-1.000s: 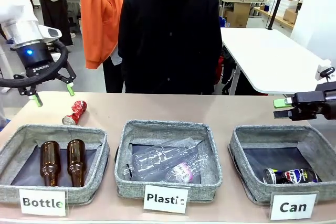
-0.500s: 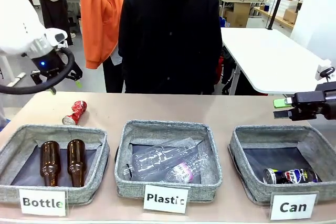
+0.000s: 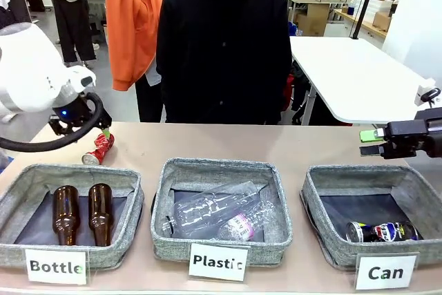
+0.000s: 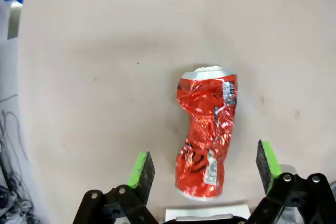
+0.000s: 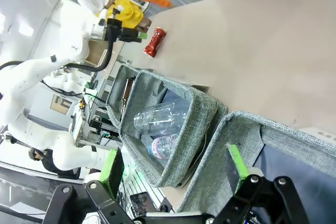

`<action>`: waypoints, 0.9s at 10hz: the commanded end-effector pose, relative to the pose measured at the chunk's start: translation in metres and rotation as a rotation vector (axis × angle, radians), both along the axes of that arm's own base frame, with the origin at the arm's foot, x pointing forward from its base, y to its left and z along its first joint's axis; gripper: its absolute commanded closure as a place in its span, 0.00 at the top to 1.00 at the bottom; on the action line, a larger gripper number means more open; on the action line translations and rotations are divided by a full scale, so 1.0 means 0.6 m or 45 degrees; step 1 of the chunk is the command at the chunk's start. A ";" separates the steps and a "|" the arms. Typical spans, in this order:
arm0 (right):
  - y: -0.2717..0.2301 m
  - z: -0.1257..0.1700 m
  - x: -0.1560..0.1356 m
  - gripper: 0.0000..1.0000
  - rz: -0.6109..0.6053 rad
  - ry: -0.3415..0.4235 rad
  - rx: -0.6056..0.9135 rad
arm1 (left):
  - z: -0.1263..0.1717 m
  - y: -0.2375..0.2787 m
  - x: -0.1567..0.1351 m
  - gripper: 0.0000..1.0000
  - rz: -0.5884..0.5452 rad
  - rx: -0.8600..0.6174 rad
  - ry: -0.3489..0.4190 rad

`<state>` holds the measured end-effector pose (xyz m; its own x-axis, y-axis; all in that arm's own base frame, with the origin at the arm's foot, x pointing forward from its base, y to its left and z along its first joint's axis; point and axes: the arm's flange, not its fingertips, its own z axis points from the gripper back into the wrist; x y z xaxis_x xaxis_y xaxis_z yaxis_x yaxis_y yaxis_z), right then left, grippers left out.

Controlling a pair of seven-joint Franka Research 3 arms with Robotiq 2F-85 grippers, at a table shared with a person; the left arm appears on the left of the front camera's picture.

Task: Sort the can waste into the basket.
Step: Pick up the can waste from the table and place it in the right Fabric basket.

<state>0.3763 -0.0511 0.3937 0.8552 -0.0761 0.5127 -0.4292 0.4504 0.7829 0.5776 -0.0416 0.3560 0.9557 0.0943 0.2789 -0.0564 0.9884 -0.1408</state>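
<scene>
One crushed red can (image 4: 206, 132) lies on the table (image 3: 207, 144) between the left gripper's (image 4: 203, 167) open fingers, its dented sides liable to slip when squeezed; the right gripper (image 3: 370, 135) waits open above the Can basket (image 3: 319, 191).

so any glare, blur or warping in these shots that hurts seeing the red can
Left wrist view: crushed red can sharp, small glints on its creases, soft shadow on the table. Front view: evenly lit, can small beside the left hand. Right wrist view: rolled, wide-angle bending at the edges, can tiny.
</scene>
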 end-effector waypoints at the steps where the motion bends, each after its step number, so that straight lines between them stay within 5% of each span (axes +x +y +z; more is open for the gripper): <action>1: 0.007 -0.003 -0.010 1.00 -0.026 -0.015 0.006 | -0.026 -0.008 0.020 1.00 -0.044 0.016 0.033; 3: 0.007 -0.003 -0.010 1.00 -0.026 -0.015 0.006 | -0.069 -0.015 0.032 1.00 -0.053 0.025 0.129; 7: 0.007 -0.003 -0.010 1.00 -0.026 -0.015 0.006 | -0.084 -0.022 0.036 1.00 -0.059 0.026 0.142; 8: 0.007 -0.003 -0.010 1.00 -0.026 -0.015 0.006 | -0.080 -0.023 0.037 0.54 -0.054 0.033 0.155; 9: 0.007 -0.003 -0.010 1.00 -0.026 -0.015 0.006 | -0.079 -0.022 0.037 0.42 -0.055 0.020 0.167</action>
<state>0.3763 -0.0511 0.3936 0.8552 -0.0760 0.5126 -0.4292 0.4505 0.7828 0.5992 -0.0549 0.3083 0.9844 0.0523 0.1682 -0.0307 0.9912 -0.1287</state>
